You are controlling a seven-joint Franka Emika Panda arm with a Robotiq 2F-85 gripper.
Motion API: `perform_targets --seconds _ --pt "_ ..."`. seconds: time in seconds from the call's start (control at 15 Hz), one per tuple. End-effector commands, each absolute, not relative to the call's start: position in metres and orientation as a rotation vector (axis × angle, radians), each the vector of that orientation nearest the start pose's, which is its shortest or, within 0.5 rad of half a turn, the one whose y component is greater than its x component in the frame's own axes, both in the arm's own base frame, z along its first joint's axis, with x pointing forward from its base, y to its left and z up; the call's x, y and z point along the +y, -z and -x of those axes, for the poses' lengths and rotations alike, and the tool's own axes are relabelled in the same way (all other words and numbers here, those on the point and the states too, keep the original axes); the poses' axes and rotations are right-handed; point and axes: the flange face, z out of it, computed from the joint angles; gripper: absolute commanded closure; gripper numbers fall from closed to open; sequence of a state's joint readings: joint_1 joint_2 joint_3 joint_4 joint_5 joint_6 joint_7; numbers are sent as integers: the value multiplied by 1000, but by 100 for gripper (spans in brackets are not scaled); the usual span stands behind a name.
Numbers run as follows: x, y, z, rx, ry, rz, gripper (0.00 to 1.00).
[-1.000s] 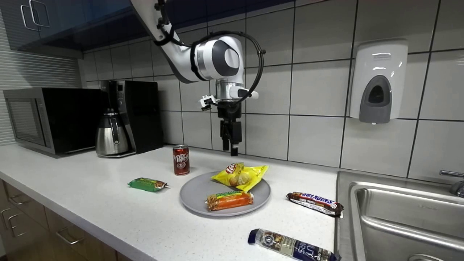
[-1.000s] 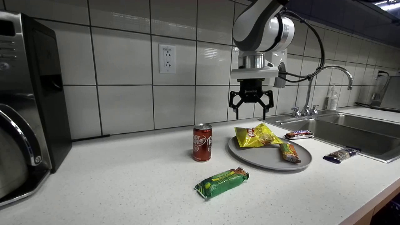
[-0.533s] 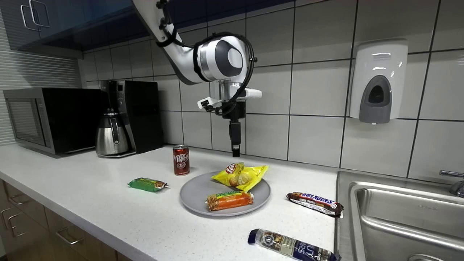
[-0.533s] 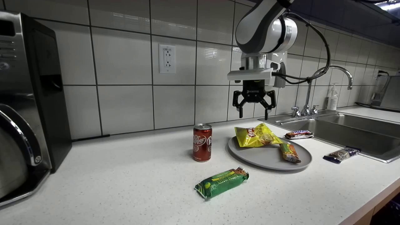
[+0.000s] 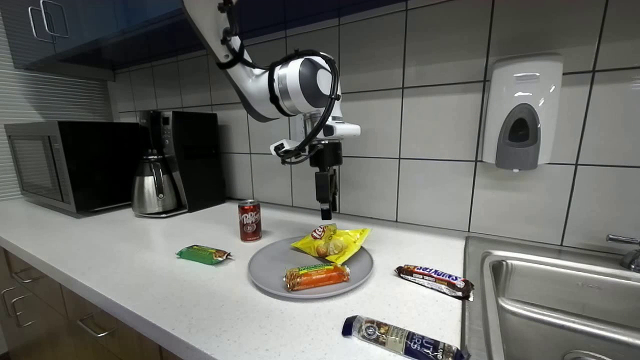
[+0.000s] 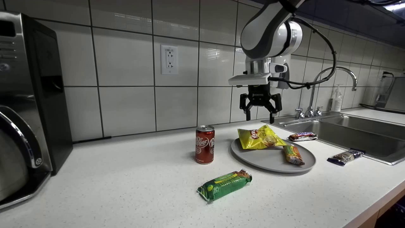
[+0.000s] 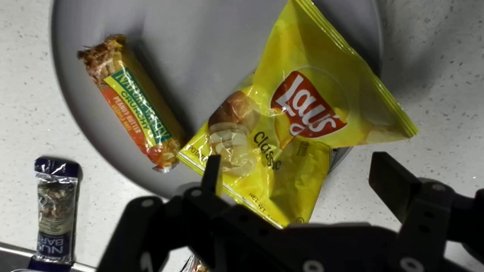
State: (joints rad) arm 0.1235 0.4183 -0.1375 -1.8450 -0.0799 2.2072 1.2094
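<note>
My black gripper (image 7: 296, 161) is open, its fingers wide apart with nothing held between them. Below it lies a yellow Lay's chip bag (image 7: 291, 113), resting on a grey plate (image 7: 170, 22) and partly over its edge. In both exterior views a gap shows between the fingertips (image 6: 271, 119) and the bag (image 6: 258, 139). An orange granola bar (image 5: 317, 277) shares the plate (image 5: 270, 257) with the bag. The gripper's body hides the bottom part of the wrist view.
A red soda can (image 6: 205, 144) stands upright beside the plate, with a green granola bar (image 6: 225, 185) lying nearby. Toward the sink (image 5: 565, 300) lie a Snickers bar (image 5: 435, 281) and a nut bar (image 5: 402, 337). The tiled wall (image 5: 435, 195) rises close behind the arm.
My gripper has turned about its upright axis and come slightly lower over the chip bag, shifting a little sideways. It stays open, and the objects on the counter have not moved.
</note>
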Motion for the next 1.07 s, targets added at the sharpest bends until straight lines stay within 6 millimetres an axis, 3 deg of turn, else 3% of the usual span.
perform_targets --seconds 0.0,1.0 --pt "-10 -293 -632 1902 72 2679 0" --pt "-11 -272 -631 2023 34 2610 0"
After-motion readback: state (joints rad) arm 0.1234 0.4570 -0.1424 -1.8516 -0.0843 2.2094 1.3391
